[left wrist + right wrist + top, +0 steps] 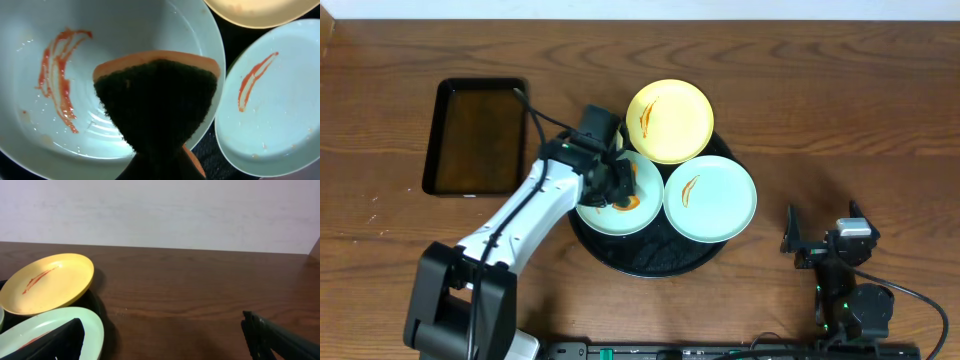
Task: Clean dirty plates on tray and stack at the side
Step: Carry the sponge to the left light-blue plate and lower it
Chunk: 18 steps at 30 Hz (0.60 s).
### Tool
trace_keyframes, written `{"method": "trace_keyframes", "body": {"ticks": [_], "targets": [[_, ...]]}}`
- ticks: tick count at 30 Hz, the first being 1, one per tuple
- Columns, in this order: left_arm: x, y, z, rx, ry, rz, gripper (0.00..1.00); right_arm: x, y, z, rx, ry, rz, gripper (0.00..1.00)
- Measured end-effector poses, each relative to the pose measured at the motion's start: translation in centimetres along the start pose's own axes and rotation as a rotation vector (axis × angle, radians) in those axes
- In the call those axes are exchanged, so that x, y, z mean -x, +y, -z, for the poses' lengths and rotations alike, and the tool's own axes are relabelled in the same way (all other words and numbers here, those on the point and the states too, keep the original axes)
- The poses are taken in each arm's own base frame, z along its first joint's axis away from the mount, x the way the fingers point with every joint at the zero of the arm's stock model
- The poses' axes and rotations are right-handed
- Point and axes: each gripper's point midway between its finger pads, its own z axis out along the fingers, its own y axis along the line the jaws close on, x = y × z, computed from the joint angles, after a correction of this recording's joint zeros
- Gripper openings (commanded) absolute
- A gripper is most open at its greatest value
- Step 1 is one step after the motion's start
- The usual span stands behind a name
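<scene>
My left gripper (617, 185) clamped tight on a green-and-orange sponge (157, 100), smeared mint plate (125, 30) directly beneath it on the round black tray (650, 262), my right gripper (820, 235) spread wide, holding nothing

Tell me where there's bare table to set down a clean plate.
Bare wood: the far stretch right of the round tray, out to the right edge, and the strip behind the rectangular tray. Crowded: the round tray, filled by three plates, a sponge over one.
</scene>
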Motion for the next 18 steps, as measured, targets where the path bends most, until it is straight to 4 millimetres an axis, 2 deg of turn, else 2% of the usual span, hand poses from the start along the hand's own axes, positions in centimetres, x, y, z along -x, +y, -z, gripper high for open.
{"method": "trace_keyframes", "body": {"ticks": [1, 4, 10, 11, 13, 15, 18], "targets": [[-0.2, -0.3, -0.1, 0.005, -0.003, -0.010, 0.17, 0.0, 0.0, 0.0, 0.001, 0.000, -0.014, 0.99], [-0.3, -0.6, -0.2, 0.019, -0.011, -0.017, 0.17, 0.0, 0.0, 0.0, 0.003, 0.000, -0.086, 0.99], [0.0, 0.1, -0.2, 0.066, -0.036, -0.015, 0.17, 0.1, 0.3, 0.0, 0.016, 0.000, -0.434, 0.99], [0.0, 0.2, -0.2, 0.071, -0.038, -0.015, 0.22, 0.1, 0.3, 0.0, 0.019, 0.000, -0.492, 0.99], [0.1, 0.3, -0.2, 0.075, -0.041, -0.017, 0.24, 0.4, 0.5, 0.0, 0.033, -0.006, -0.608, 0.99], [0.2, 0.3, -0.2, 0.081, -0.045, -0.016, 0.25, 1.8, 1.1, 0.1, 0.087, -0.049, -0.678, 0.99], [0.1, 0.4, -0.2, 0.086, -0.045, -0.015, 0.29, 5.5, 3.2, 0.9, 0.259, -0.149, -0.659, 0.99]]}}
